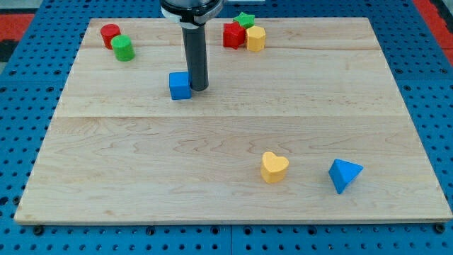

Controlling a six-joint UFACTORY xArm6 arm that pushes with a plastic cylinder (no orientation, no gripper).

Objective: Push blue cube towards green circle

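Eight blocks lie on the board (233, 205). Nearest are a yellow heart (274, 167) and a blue triangle (345, 174). The blue cube (180, 86) touches the tip (199, 88) at its right; the rod has no jaws. Pushing seems underway; next move must go left and upward. Far left of the cube: green circle (123, 48), red cylinder (109, 35). Far right: red block (233, 35), green star (245, 20), yellow hexagon (255, 38).

Blue cube (180, 86), green circle (123, 48), pale wooden board (212, 163), dark rod (195, 57).
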